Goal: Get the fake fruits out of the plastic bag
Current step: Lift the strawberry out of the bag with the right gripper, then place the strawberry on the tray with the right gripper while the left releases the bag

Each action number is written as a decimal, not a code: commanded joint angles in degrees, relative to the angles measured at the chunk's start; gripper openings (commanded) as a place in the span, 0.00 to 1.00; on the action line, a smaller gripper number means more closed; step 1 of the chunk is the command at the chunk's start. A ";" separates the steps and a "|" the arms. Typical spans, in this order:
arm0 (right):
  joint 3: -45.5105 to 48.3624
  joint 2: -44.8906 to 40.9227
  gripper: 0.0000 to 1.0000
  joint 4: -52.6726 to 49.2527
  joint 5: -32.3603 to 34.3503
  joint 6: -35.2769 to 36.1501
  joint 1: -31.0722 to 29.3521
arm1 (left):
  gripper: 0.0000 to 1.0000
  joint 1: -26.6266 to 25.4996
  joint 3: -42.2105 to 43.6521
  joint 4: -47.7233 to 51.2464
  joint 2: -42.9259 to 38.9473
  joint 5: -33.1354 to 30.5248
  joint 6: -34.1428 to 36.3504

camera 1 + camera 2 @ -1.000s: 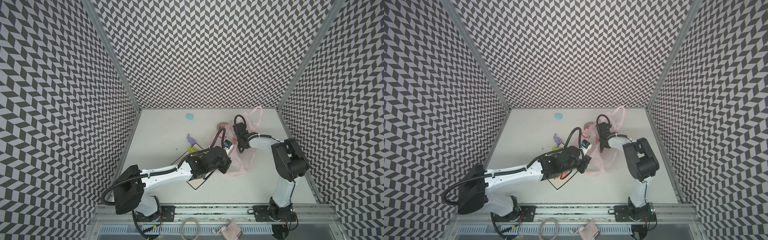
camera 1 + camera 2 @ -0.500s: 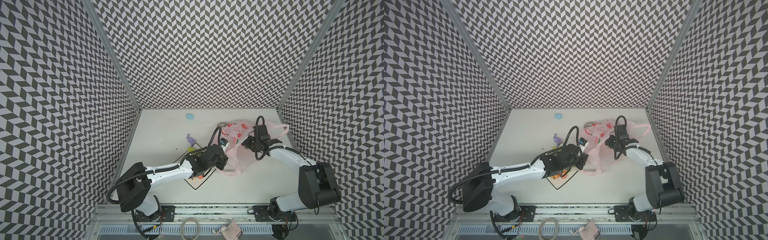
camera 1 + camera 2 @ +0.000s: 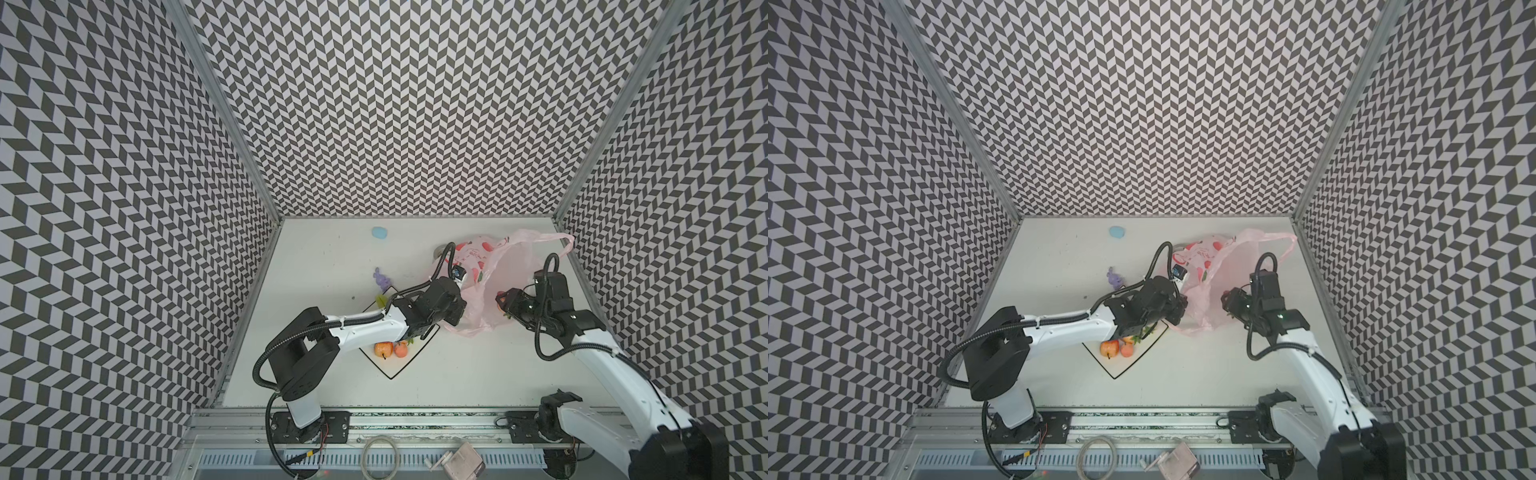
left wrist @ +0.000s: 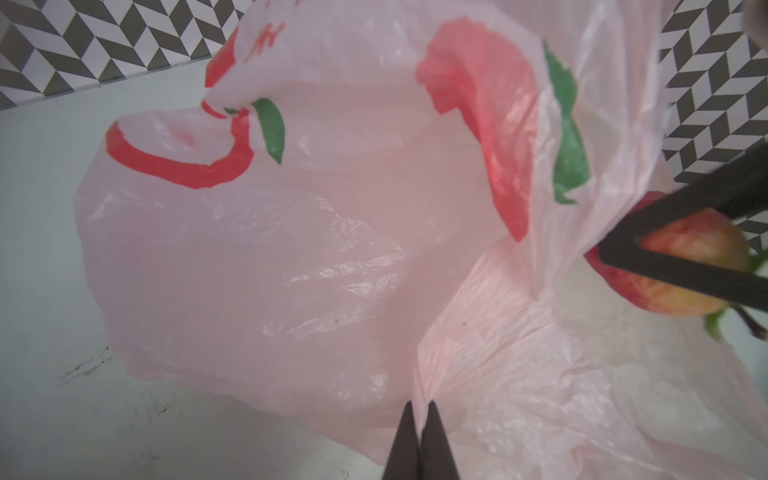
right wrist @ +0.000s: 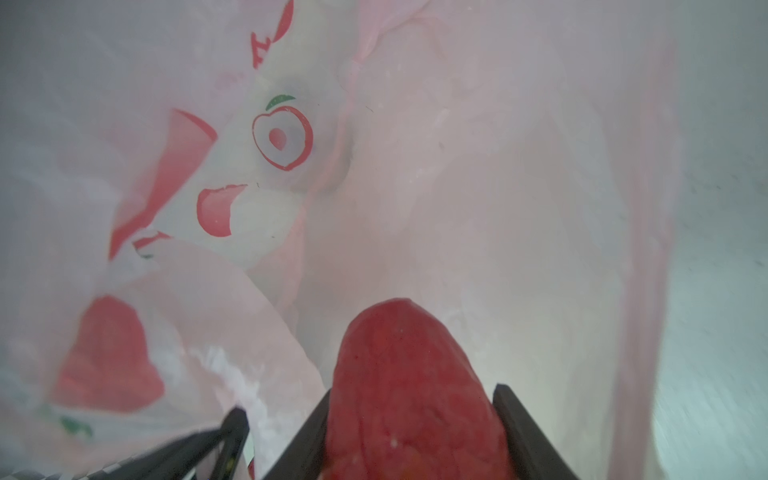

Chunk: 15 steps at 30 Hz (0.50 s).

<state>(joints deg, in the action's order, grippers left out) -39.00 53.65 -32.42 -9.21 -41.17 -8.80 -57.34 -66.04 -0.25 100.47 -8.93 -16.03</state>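
The left hand [image 4: 420, 424] was closed, its fingertips pinching a gathered fold of the bag [image 3: 511, 266]. The pink bag lay crumpled on the table [image 3: 478, 374] toward the far right corner, with one handle loop reaching to the right edge. The right hand [image 5: 411, 395] gripped a red fruit [image 5: 407, 374], its jaws partly apart around it. In both top views this hand met the bag's right side. The right wrist view looked past the fruit into the bag's hollow. Whether the fruit was clear of the film could not be told.

A white plate [image 3: 395, 368] lay near the table's middle, partly under the left arm. It carried an apple [image 3: 383, 349] and, just beside it, an orange ball [image 3: 400, 350]. A pear [image 3: 381, 299] showed at the plate's far corner. A purple figure [image 3: 380, 278] stood just beyond it, and a blue blob [image 3: 379, 233] lay near the far edge.
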 commanded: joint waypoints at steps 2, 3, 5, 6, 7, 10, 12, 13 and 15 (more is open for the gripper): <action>-0.97 -10.48 0.31 -5.09 7.18 -3.93 0.27 | 0.00 0.03 -3.88 -2.18 2.68 -0.05 1.51; -1.96 -11.99 0.31 -6.02 8.07 -4.07 0.27 | 0.00 0.03 -4.28 -2.26 3.02 -0.20 1.76; -4.49 -13.94 0.31 -8.74 9.71 -3.24 0.23 | 0.07 -0.14 -4.49 -2.69 2.88 -0.80 2.39; -5.83 -14.22 0.31 -9.61 10.15 -2.67 0.24 | 0.14 -0.23 -4.39 -3.03 2.57 -0.87 2.62; -7.41 -14.38 0.31 -10.16 10.35 -1.79 0.27 | 0.23 -0.31 -3.92 -3.85 1.88 -0.42 3.04; -12.49 -13.56 0.31 -10.40 10.90 1.39 0.20 | 0.53 -1.18 -0.73 -7.67 -2.40 1.93 5.36; -16.33 -12.30 0.31 -9.90 11.59 4.35 0.27 | 0.67 -2.07 2.68 -10.53 -6.29 3.28 7.13; -18.45 -11.40 0.31 -9.49 11.91 6.07 0.27 | 0.74 -2.46 5.28 -12.22 -9.35 3.86 7.63; -22.33 -9.44 0.31 -8.42 11.52 9.59 0.27 | 0.83 -2.99 10.51 -15.81 -15.48 4.90 7.95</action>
<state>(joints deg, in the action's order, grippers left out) -57.14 42.59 -43.35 0.71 -37.39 -8.80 -59.24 -59.51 -8.71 92.55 -6.31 -10.35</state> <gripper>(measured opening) 0.511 0.811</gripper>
